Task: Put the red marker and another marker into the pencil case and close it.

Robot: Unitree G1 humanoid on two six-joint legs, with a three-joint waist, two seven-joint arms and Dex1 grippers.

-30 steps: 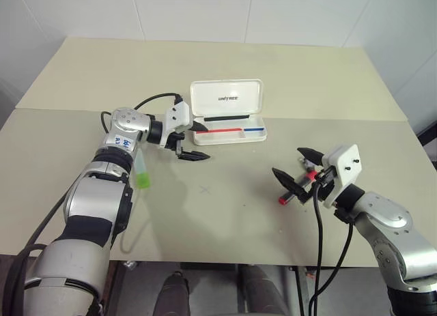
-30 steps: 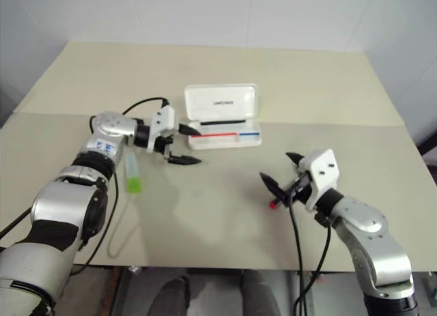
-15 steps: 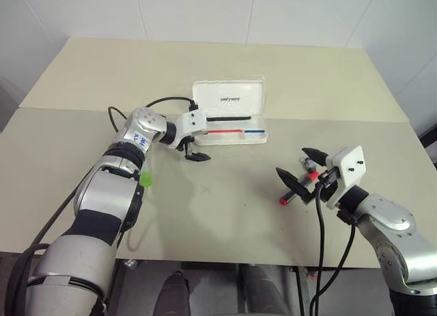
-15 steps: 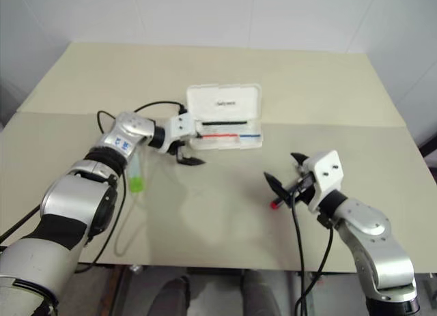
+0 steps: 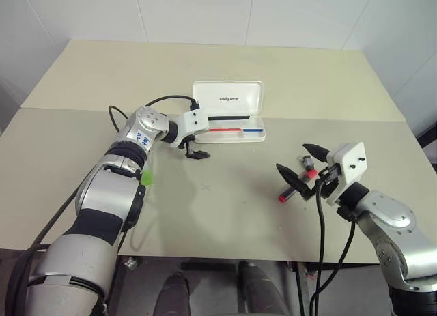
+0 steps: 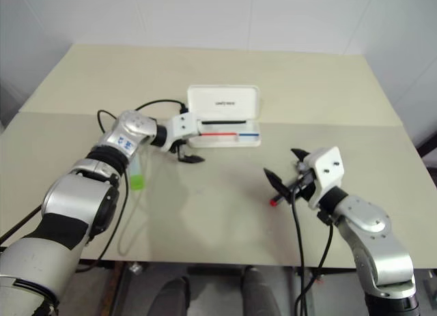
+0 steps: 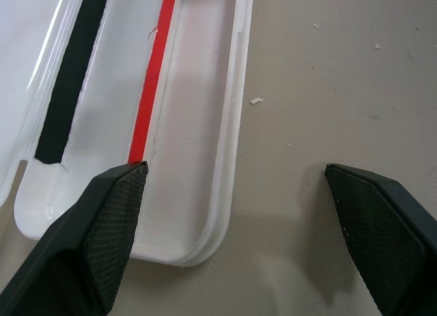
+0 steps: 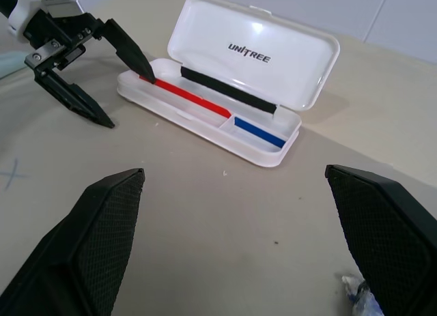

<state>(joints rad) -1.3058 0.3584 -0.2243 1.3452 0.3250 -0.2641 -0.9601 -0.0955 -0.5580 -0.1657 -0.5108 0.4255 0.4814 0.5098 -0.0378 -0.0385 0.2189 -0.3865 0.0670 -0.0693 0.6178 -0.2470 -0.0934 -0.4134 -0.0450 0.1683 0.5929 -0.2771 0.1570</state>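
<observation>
white pencil case (image 5: 229, 111) with red-blue stripe, green highlighter (image 5: 145, 177), beige table (image 5: 225, 213)

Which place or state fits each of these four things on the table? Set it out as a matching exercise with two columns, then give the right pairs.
Things
1. pencil case
2. red marker
3. green highlighter
4. left gripper

Places or states
A. lying on the table beside the left arm
B. open, straddling the near wall at the case's end
C. lid up, at the middle of the table
D. lying on the table under the right gripper

Pairs: 1-C, 2-D, 3-A, 4-B
</observation>
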